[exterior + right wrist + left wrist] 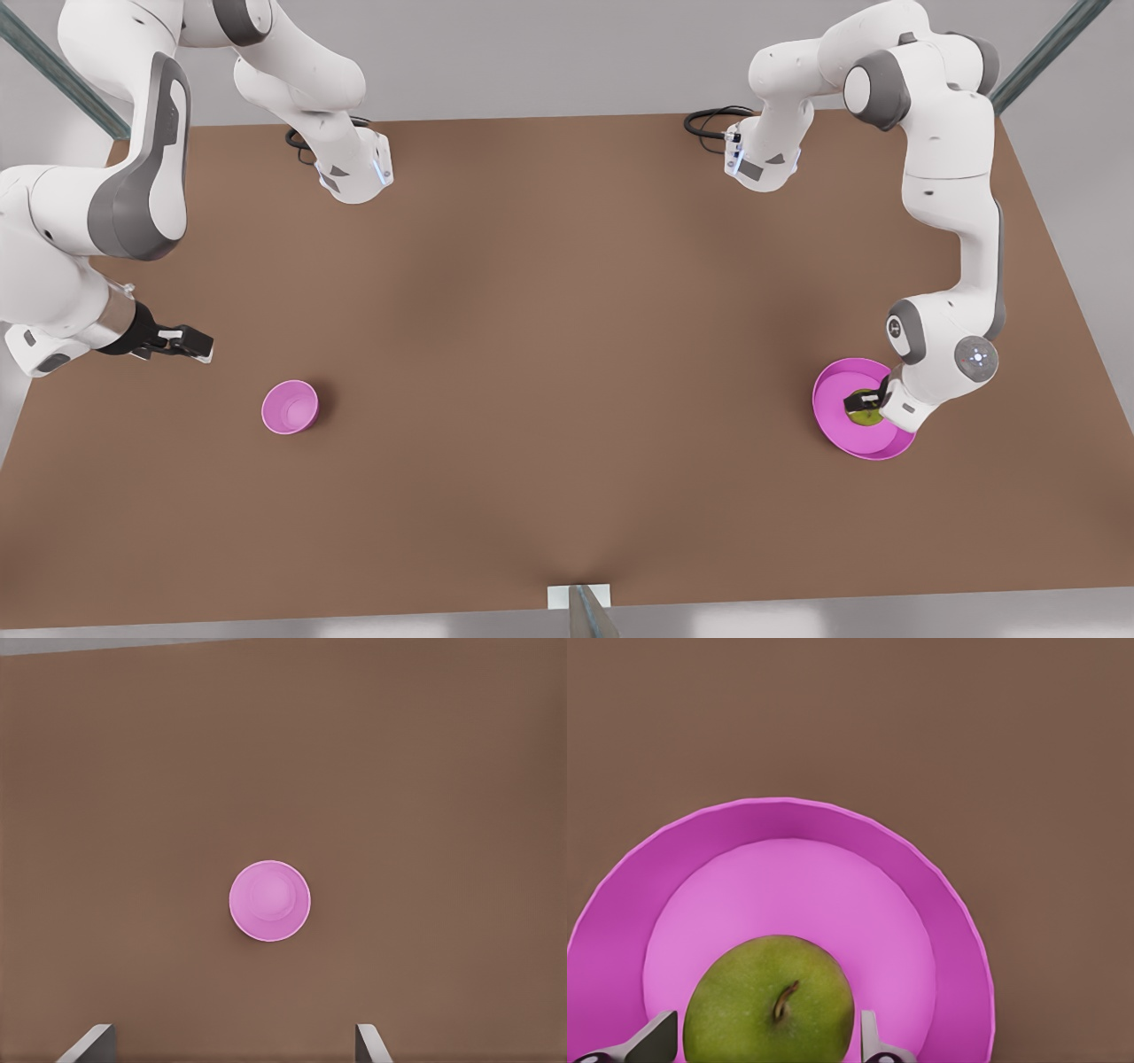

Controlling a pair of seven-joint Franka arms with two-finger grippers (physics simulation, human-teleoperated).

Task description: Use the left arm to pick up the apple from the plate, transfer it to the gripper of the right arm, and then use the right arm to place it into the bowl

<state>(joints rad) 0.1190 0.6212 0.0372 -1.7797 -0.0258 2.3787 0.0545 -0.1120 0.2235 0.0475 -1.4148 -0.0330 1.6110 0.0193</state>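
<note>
Two black two-finger grippers. Left gripper (864, 400) low over the wide shallow pink plate (833, 416), lower right of the front view — fingers spread, straddling the round yellow-green apple (769, 1001) resting there. Right gripper (182, 341), fingers wide apart, hangs at mid-left — small deep pink bowl (290, 407) just beside, on the brown table (567, 354).

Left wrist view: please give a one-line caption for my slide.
Left gripper open around the green apple on the pink plate.
</note>
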